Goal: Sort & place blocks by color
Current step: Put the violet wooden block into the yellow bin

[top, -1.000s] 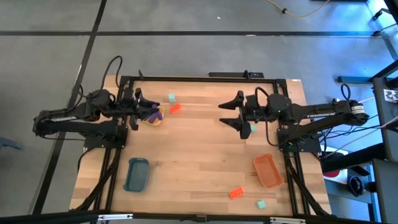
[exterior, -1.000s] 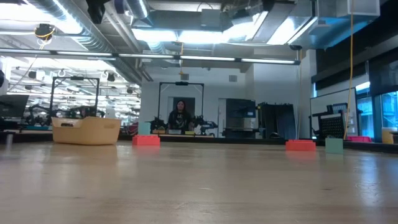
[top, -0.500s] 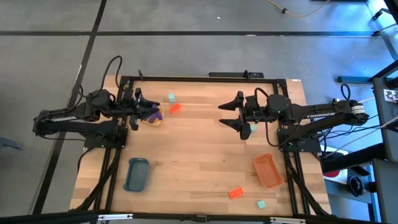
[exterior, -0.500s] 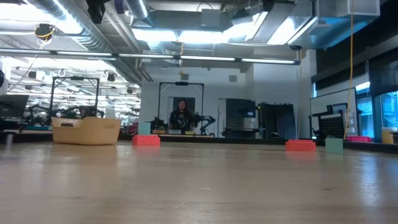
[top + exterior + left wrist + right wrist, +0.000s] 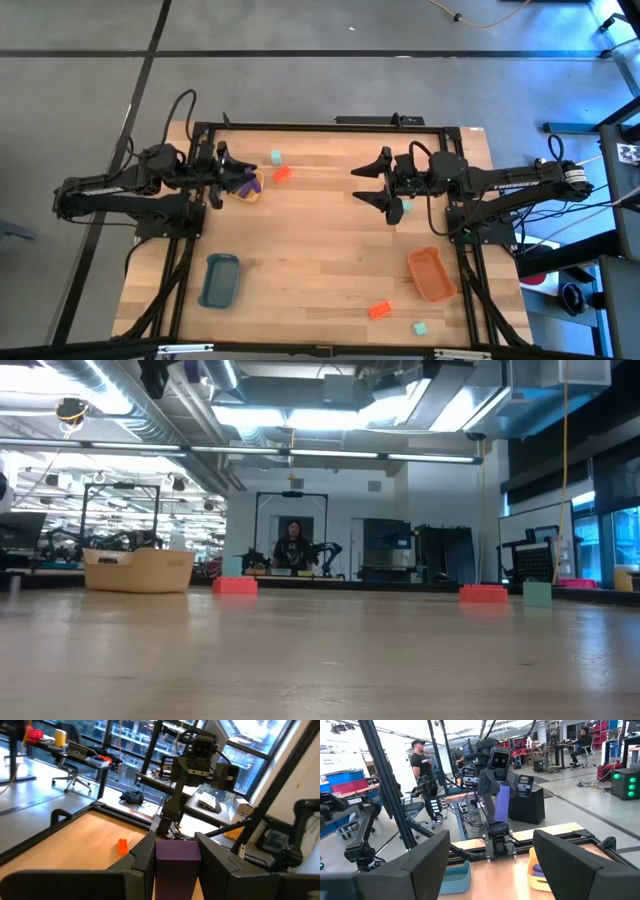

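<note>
We count three trays on the wooden worktop (image 5: 320, 260): a yellow tray (image 5: 250, 189) toward the far left, a blue tray (image 5: 219, 280) near the left front, and an orange tray (image 5: 432, 274) near the right front.

Of the loose blocks seen from above, we count two orange-red ones: the first orange-red block (image 5: 281, 174) lies just beside the yellow tray, and the second orange-red block (image 5: 379, 310) lies near the front edge, beside the orange tray. We count three mint-teal ones: the far teal block (image 5: 275, 157) near the back rail, the front teal block (image 5: 421, 328) close to the front edge, and the middle teal block (image 5: 405, 207) partly under the right hand.

The left hand (image 5: 232, 176) hangs over the yellow tray, its fingers clamped on a purple block (image 5: 177, 866) that stands upright between them. At least one more purple piece lies inside the yellow tray, seen from the right wrist; we cannot count further there.

The right hand (image 5: 372, 184) hovers over the right middle of the worktop with its fingers spread wide and nothing between them.

The middle of the worktop, between the two hands and the front trays, is open wood. The front teal block sits nearest an edge.

A person (image 5: 291, 547) stands in the room beyond the worktop in the low view.
</note>
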Motion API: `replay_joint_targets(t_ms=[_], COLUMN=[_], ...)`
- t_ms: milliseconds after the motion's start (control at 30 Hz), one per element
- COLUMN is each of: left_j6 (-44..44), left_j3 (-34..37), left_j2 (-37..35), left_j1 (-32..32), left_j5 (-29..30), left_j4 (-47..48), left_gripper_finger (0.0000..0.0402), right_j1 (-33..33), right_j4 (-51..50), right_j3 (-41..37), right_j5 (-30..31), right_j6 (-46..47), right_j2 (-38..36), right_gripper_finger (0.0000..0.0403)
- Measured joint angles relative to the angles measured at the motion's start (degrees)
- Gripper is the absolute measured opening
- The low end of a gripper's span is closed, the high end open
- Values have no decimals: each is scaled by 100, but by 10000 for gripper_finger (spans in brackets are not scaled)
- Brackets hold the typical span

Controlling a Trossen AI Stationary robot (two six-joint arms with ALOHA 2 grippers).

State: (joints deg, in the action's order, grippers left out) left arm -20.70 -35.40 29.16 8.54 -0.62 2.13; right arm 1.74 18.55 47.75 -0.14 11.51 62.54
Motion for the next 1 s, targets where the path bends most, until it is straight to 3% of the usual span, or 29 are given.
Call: replay_joint_targets(t_ms=[100, 267, 367, 533, 700, 933, 1000], left_j6=[-7, -7, 51, 262, 288, 428, 478], left_j3=[-70, -657, -1034, -1392, -1455, -1453, -1453], left_j2=[138, 678, 1076, 1654, 1990, 2482, 2604], left_j1=[56, 610, 1174, 1970, 2457, 2758, 2807], left_j5=[306, 821, 621, -186, -326, 227, 323], left_j4=[274, 1699, 2406, 2986, 3658, 4691, 4708], left_gripper_finger=[100, 100, 100, 100, 100, 100, 100], right_j1=[0, 0, 0, 0, 0, 0, 0], right_j4=[-2, -15, -26, -123, -600, -1173, -1198], right_j3=[0, 0, 0, 8, 9, 9, 9], right_j5=[2, 2, 2, 1, 4, 7, 42], right_j6=[13, 28, 35, 334, 654, 757, 759], right_j2=[0, 2, 2, 2, 2, 4, 4], right_gripper_finger=[288, 288, 288, 270, 193, 21, 10])
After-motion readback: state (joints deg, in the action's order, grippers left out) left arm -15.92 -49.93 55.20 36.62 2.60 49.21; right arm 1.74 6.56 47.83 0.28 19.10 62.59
